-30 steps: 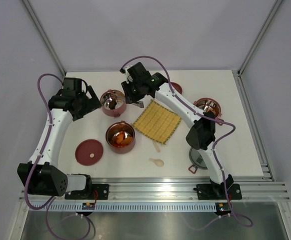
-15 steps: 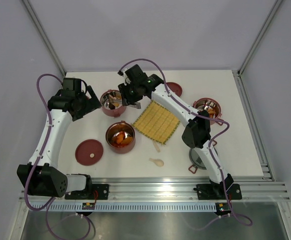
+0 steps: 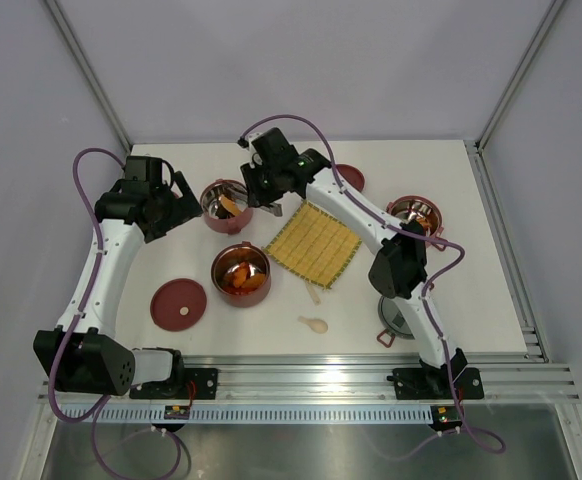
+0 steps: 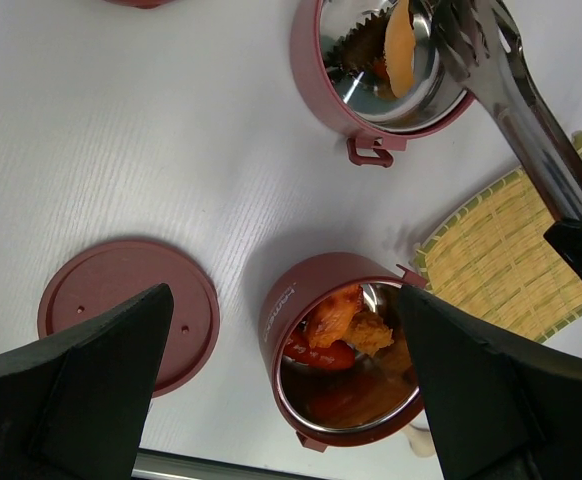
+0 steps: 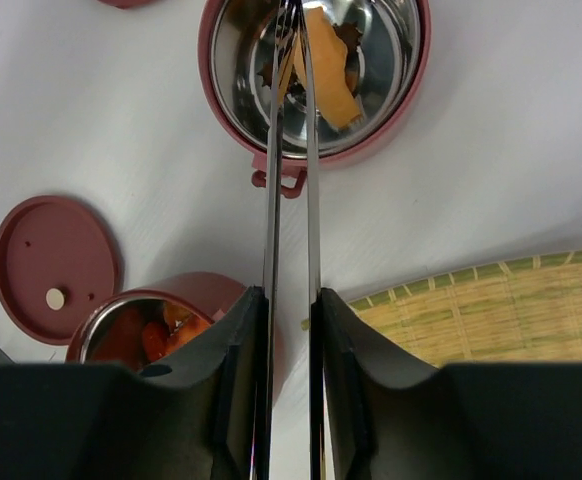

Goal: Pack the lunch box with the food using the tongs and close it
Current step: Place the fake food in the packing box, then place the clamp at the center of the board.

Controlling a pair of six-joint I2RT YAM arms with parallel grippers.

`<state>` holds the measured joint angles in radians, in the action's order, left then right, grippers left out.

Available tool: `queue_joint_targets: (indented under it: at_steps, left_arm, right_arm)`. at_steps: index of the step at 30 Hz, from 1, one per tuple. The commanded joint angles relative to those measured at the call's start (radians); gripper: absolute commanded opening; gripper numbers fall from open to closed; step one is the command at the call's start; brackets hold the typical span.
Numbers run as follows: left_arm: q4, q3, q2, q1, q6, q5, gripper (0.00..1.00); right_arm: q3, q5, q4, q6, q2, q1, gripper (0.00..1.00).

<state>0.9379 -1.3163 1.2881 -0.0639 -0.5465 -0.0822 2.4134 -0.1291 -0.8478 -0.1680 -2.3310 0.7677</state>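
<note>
Dark-red plastic over bright steel makes up each tier of the lunch box, so I judge the tiers stiff, light and slick-walled, best taken by the rim or the clip lugs.

At 9 o'clock on the bench (image 3: 471,270) the left end effector (image 4: 283,295) hangs with its fingers spread wide and nothing between them. Below it, at 8 o'clock, a flat disc lid (image 3: 179,303) lies face up. It sits flush on the surface, so only its edge offers a hold.

Just right of the lid stands the filled tier (image 4: 343,345), which holds red and orange food pieces. At 11 o'clock is the back tier (image 3: 226,206), with an orange slice (image 5: 328,72) and a dark piece inside.

The tongs (image 4: 531,134) reach into that tier. They are thin, springy steel that is likely to twist in a loose grip. The right end effector (image 5: 291,300) presses them from both sides along the arms, which are squeezed nearly parallel. That hold looks sound to me.

The tips lie right against the slice. I cannot tell whether they pinch it. The toy food looks smooth, hard and very light, so it may squirt out of narrow tips and is best gripped across its flat faces.

A yellow bamboo mat (image 3: 313,243) lies at the centre. A third tier (image 3: 416,213) stands at 3 o'clock and the grey top lid (image 3: 399,320) at 5 o'clock.
</note>
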Motion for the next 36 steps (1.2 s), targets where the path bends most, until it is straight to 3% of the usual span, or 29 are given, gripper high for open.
queue_joint_targets:
  at_steps: [1, 6, 15, 22, 26, 30, 36]
  left_arm:
    - [-0.031, -0.029, -0.016, 0.007, 0.006, 0.010, 0.99]
    - [-0.037, -0.024, -0.004, 0.006, 0.005, 0.015, 0.99]
    - [-0.060, -0.021, 0.008, 0.007, 0.003, 0.039, 0.99]
    - [-0.071, -0.015, 0.014, 0.006, 0.010, 0.048, 0.99]
    - [-0.079, -0.006, 0.016, 0.006, 0.007, 0.058, 0.99]
    - [-0.083, -0.004, 0.016, 0.006, 0.007, 0.061, 0.99]
    - [-0.088, 0.002, 0.016, 0.006, 0.007, 0.073, 0.99]
  right_arm:
    - [-0.072, 0.060, 0.073, 0.013, 0.175, 0.008, 0.33]
    - [-0.272, 0.123, 0.150, 0.001, 0.329, -0.016, 0.25]
    - [-0.580, 0.233, 0.197, -0.028, 0.580, -0.119, 0.22]
    - [-0.925, 0.321, 0.273, -0.088, 0.853, -0.298, 0.20]
    - [-1.130, 0.365, 0.329, -0.140, 1.001, -0.473, 0.17]
    - [-1.220, 0.376, 0.334, -0.176, 1.091, -0.612, 0.18]
    - [-1.182, 0.344, 0.316, -0.171, 1.020, -0.738, 0.18]
